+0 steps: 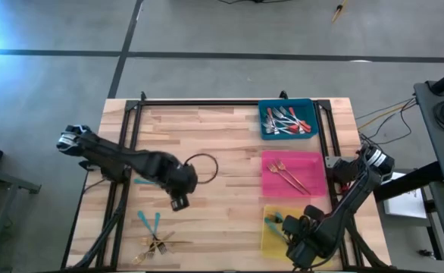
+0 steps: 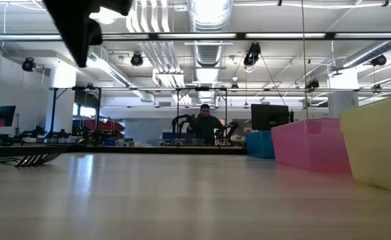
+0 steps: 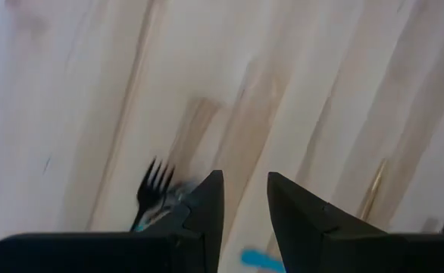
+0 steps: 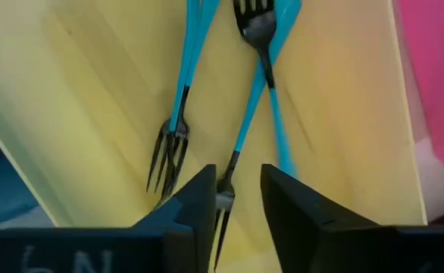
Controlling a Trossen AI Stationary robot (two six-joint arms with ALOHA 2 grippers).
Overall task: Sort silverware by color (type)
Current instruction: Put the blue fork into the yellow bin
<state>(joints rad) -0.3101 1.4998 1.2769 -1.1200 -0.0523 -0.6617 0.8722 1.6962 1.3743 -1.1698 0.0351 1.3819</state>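
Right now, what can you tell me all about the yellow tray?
The yellow tray is a shallow rectangular box with raised walls that looks like plastic. It sits flat on the wooden table, at its right side, next to the pink tray. Inside lie several forks with teal handles and dark prongs, some crossing each other. The right gripper is right above the tray, with one fork's prongs between its parted fingers.
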